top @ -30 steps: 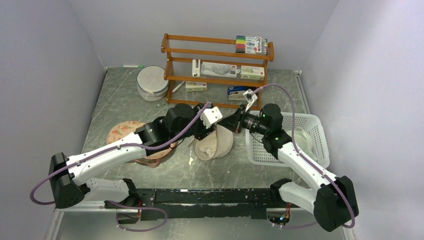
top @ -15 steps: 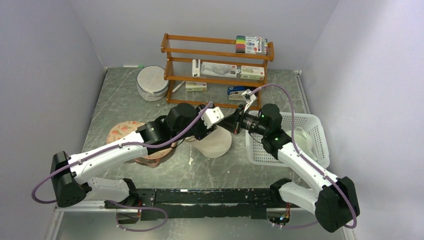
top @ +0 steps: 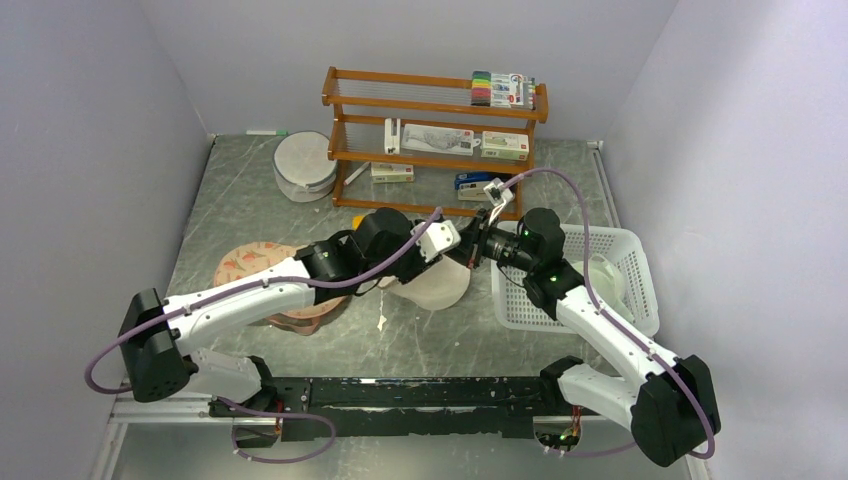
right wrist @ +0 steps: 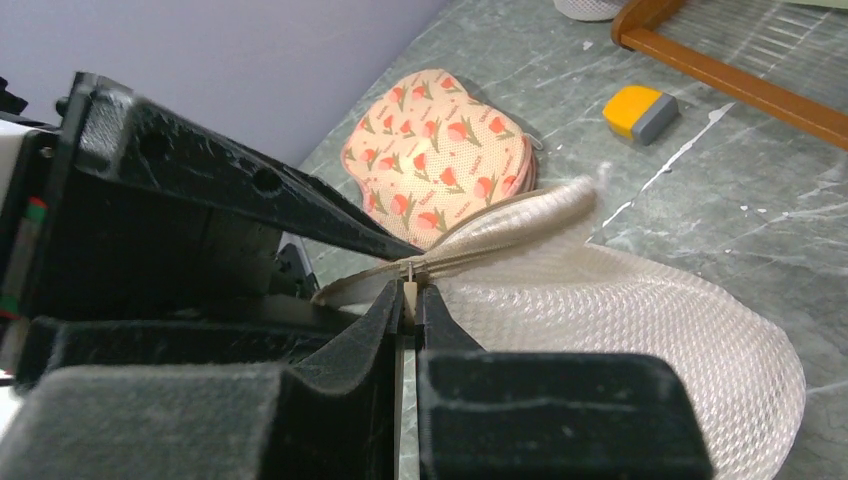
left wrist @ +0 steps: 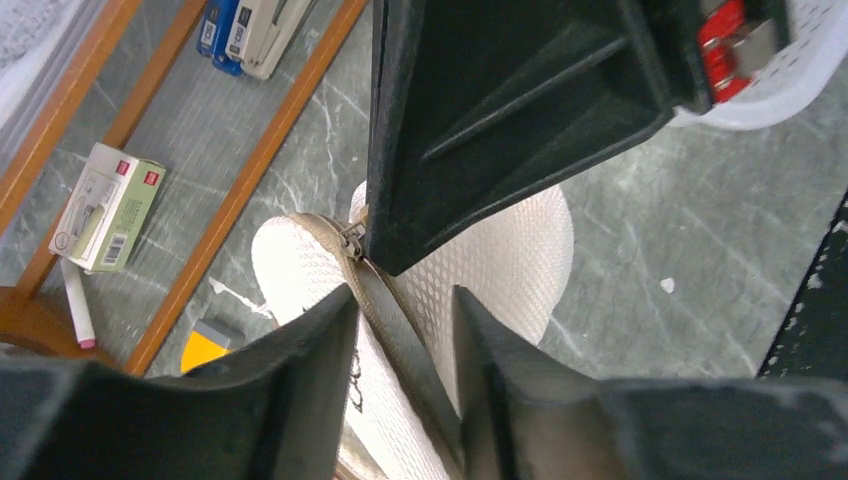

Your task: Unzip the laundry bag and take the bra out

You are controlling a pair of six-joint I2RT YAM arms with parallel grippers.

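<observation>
The laundry bag (top: 440, 290), a cream-white mesh pouch, hangs between both grippers at the table's middle. My left gripper (top: 448, 258) is closing on its zip seam; in the left wrist view the seam (left wrist: 400, 320) runs between my fingers (left wrist: 300, 380), beside the small dark mark (left wrist: 355, 365). My right gripper (top: 466, 250) is shut on the cream zip pull (right wrist: 410, 293), with the slider (left wrist: 352, 240) at its tip. The mesh (right wrist: 620, 330) spreads out to the right of it. The bra is hidden.
The peach printed case (top: 250, 265) lies left of the bag and also shows in the right wrist view (right wrist: 440, 150). A white basket (top: 600, 232) stands on the right. A wooden rack (top: 430, 105) and a round white pouch (top: 305, 165) are at the back. A small orange-grey block (right wrist: 640, 110) lies near the rack.
My left gripper has moved down a little, close beside the right gripper. The bag has turned from showing its tan inside to showing white mesh. The right arm has barely moved.
</observation>
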